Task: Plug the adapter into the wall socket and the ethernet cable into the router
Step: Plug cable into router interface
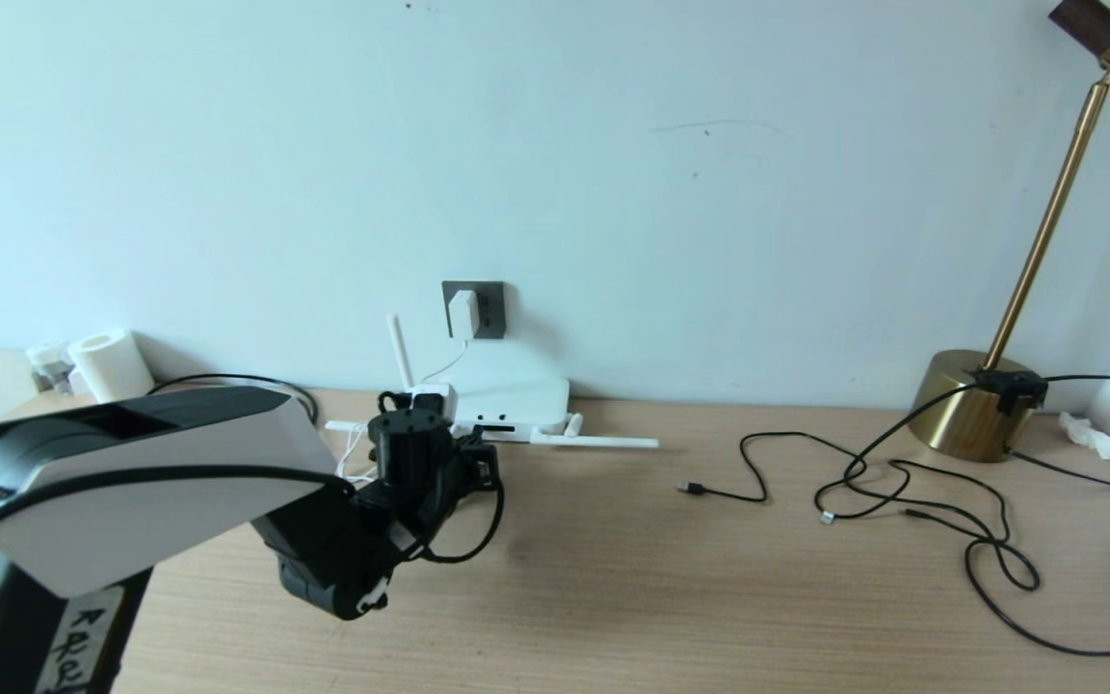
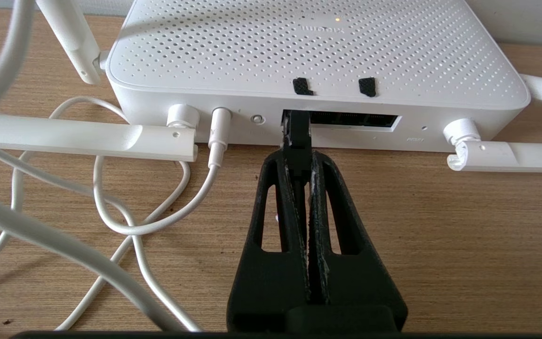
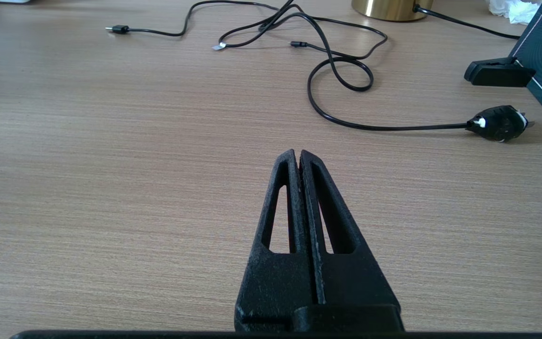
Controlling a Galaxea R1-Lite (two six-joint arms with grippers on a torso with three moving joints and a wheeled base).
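at the back of the wooden surface (image 1: pixel 613 578), against the wall, the router (image 2: pixel 318 52) lies flat with its port edge facing the left gripper (image 2: pixel 299 155). adapter (image 1: pixel 463 314) already sits in the wall socket (image 1: pixel 488 306) above the router, its thin white cord (image 2: pixel 111 221) running down in loops to the router's round power jack.

left gripper: jaws pinched nearly together on the ethernet cable (image 2: pixel 298 134) connector, which is a small black clip end. connector tip is at the mouth of the leftmost slot of the port row (image 2: pixel 351 121); whether it has clicked fully home cannot be told. its long axis points straight at the router's edge, in line with the gripper fingers, so any further push is straight ahead along that axis, level with the surface. two antennas (image 2: pixel 87 139) lie flat to either side of the approach, clear of the gripper.

right gripper (image 3: pixel 298 155): closed on nothing, parked over bare surface well apart from the router, off to the robot's right near the loose black cords (image 3: pixel 337 70) and a black plug (image 3: pixel 499 123). the left arm is plainly the nearer one.

judgement: adapter step looks done; ethernet insertion is at or near seating. risk is a tilted connector jamming at the slot lip.
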